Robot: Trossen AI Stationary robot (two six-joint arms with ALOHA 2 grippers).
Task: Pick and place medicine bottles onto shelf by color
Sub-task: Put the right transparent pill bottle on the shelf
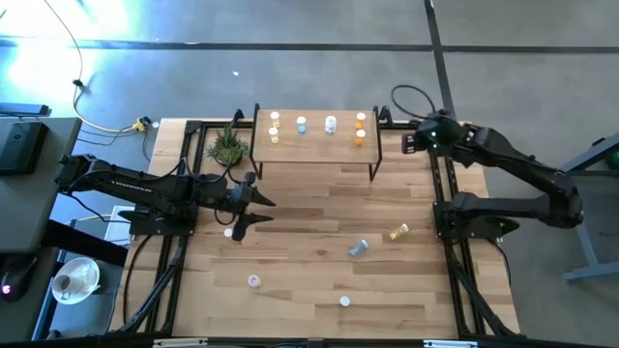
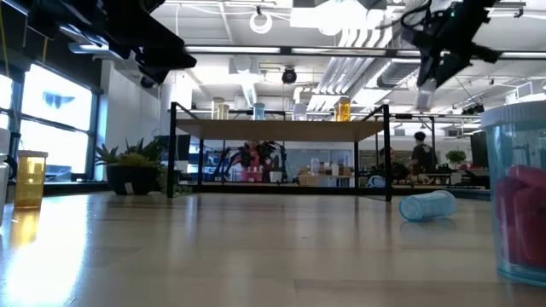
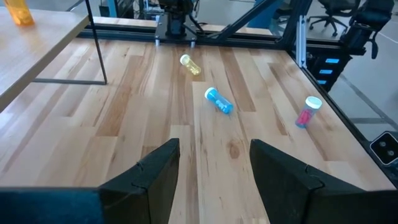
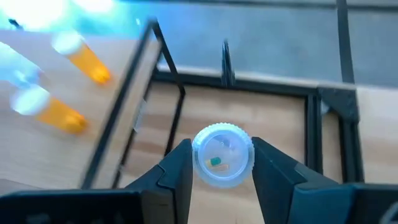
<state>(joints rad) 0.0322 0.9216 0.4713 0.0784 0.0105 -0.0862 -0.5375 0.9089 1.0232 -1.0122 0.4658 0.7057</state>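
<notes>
Orange bottles (image 4: pixel 78 62) already line the shelf (image 1: pixel 314 145); my right fingers (image 4: pixel 221 163) clamp a white-capped bottle (image 4: pixel 222 154) beside it, left fingers (image 3: pixel 211 171) spread empty, several bottles left on the surface (image 1: pixel 309 222).

Shelf (image 1: pixel 314 147) stood at the table's (image 1: pixel 309 222) far edge with bottles (image 1: pixel 331 124) on top, potted plant (image 1: pixel 226 147) just left of it, two bottles (image 1: pixel 358 248) lay right of centre, two more (image 1: pixel 254 281) stood near the front edge.
</notes>
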